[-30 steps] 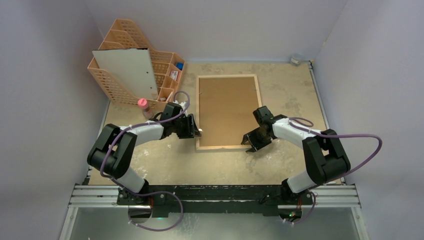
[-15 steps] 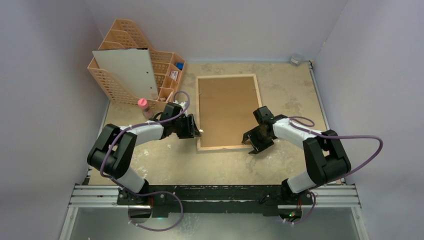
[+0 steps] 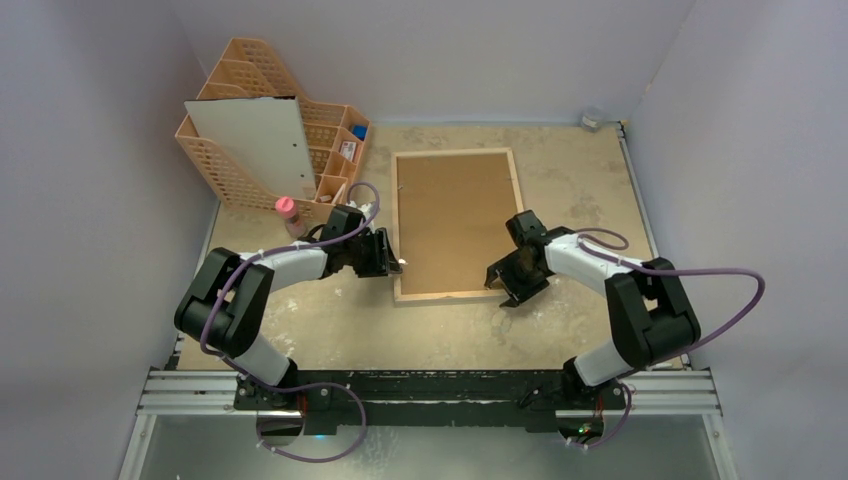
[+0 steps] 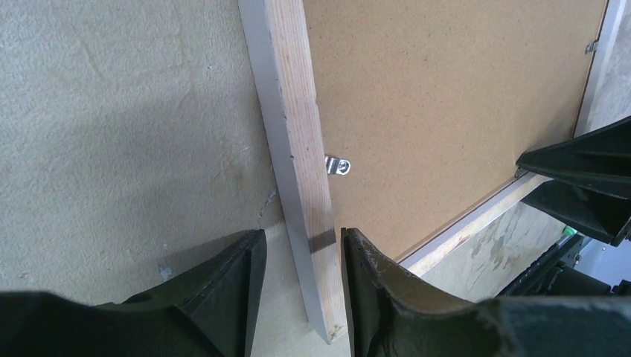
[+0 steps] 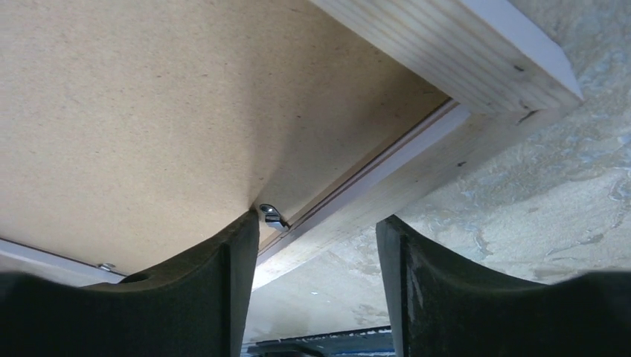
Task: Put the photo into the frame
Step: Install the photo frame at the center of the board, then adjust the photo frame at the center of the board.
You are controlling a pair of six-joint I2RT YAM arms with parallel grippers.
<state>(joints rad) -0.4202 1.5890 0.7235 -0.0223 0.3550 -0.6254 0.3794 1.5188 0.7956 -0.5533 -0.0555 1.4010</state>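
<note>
The frame (image 3: 455, 152) lies face-down with its backing board (image 3: 455, 220) in and the photo unseen, while the part-open left gripper (image 4: 301, 234) and right gripper (image 5: 318, 219) straddle its left and near rails respectively, gripping nothing.

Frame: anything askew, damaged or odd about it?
Nothing stands out. The frame lies flat, face down, backing board inside its rim, no visible damage. The left gripper and right gripper straddle the frame's left rail and near rail respectively, near its near corners, jaws open.

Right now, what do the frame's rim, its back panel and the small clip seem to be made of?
Frame rim: unfinished-looking light wood, grain lines show. Back panel: likely fibreboard, matte brown, finely speckled. Clip: silvery metal, probably steel; it glints.
</note>
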